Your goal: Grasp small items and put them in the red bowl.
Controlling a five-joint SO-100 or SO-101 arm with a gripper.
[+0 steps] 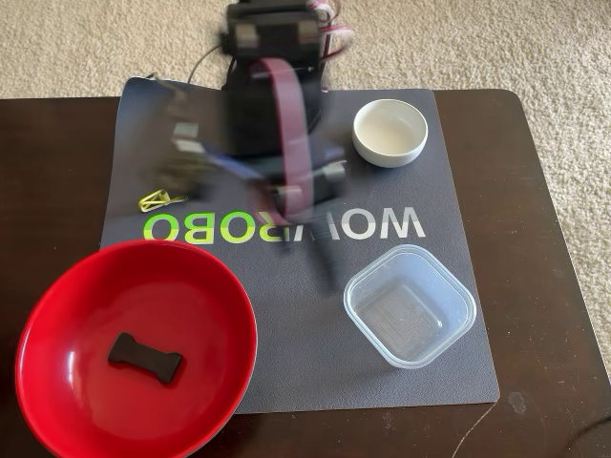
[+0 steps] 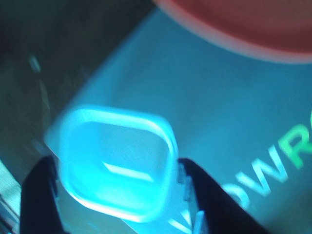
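- On the grey mat (image 1: 458, 191) I read white and green lettering, upside down from the fixed view: "WOWROBO", the arm covering its middle.
- In the wrist view I can read "OWR" on the mat (image 2: 195, 97); the rest is cut off.

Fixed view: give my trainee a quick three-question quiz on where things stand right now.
1. True or false: the dark grey bone-shaped piece lies in the red bowl.
2. Which item lies beside the green mat lettering? A) yellow-green wire clip B) small white bowl
3. What fills the wrist view between the gripper fingers?

Key: 1 true; 2 A; 3 the clear square tub.
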